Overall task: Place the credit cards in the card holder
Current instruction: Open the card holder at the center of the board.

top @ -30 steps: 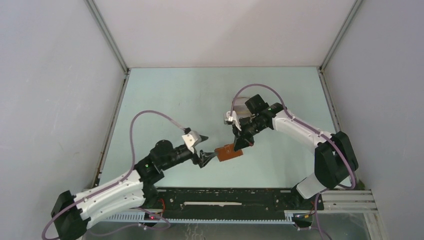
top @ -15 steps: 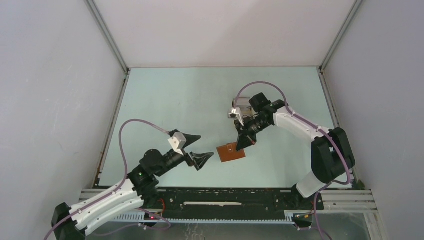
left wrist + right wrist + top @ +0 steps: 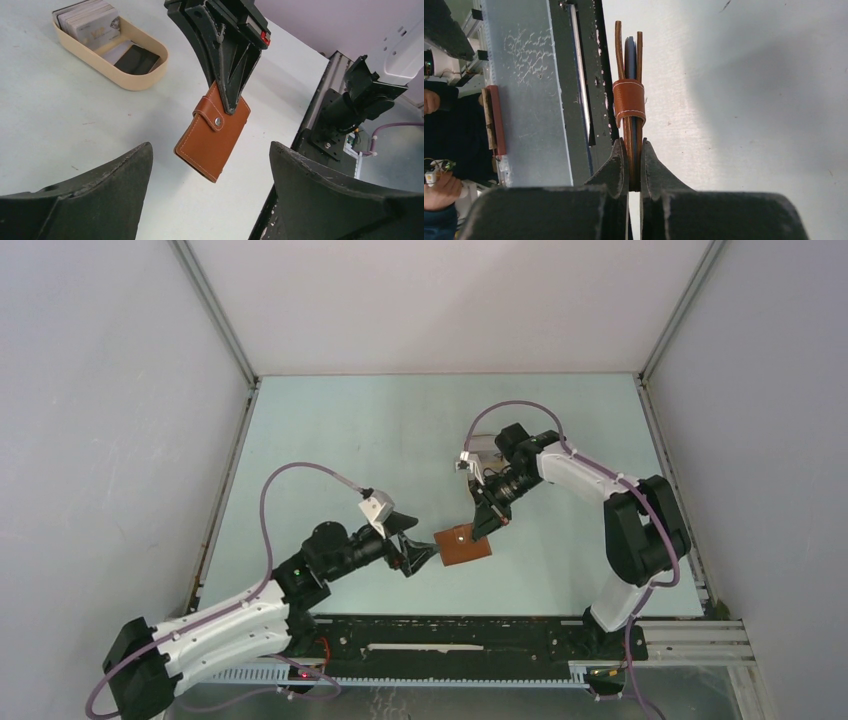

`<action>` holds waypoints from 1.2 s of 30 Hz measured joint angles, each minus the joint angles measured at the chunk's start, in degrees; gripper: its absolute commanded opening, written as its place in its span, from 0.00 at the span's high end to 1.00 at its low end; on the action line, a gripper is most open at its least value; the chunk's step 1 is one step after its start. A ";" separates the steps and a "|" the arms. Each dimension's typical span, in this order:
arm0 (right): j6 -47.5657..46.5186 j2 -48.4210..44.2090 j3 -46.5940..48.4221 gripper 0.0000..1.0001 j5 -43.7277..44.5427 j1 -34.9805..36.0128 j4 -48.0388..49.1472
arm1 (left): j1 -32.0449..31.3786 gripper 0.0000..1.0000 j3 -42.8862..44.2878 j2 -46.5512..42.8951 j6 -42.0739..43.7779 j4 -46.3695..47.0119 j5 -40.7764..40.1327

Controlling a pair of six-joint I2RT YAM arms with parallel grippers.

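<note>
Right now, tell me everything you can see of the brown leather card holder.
The reddish-brown leather-like card holder is a flat folded wallet with pale stitching along its edges. A strap with a metal snap stud wraps round one edge, fastened. Edge-on, two leather flaps sandwich a dark blue-grey layer. It hangs tilted, one corner lowest, seemingly off the table, pinched at its upper edge by the right arm's shut jaws. Nothing else touches it; the left arm's open jaws stand apart.
</note>
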 measured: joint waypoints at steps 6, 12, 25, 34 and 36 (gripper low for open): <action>0.39 1.38 0.61 1.00 -0.72 -0.09 -1.33 | -1.16 0.15 1.51 2.21 -1.14 -1.03 -0.61; 0.68 3.48 1.38 1.00 -1.31 -0.11 -2.21 | -8.74 0.19 5.03 6.16 0.04 -6.29 -11.02; 2.84 5.68 2.25 1.00 -2.62 -0.24 -2.78 | -15.47 0.29 16.31 23.98 -0.11 -11.56 -24.63; 4.17 5.68 2.34 1.00 -2.71 -0.57 -2.75 | -15.54 0.32 18.80 28.94 -7.74 -12.46 -28.39; 4.37 5.70 2.34 1.00 -2.56 -0.55 -2.82 | -15.54 0.37 19.39 30.01 -10.49 -12.68 -29.42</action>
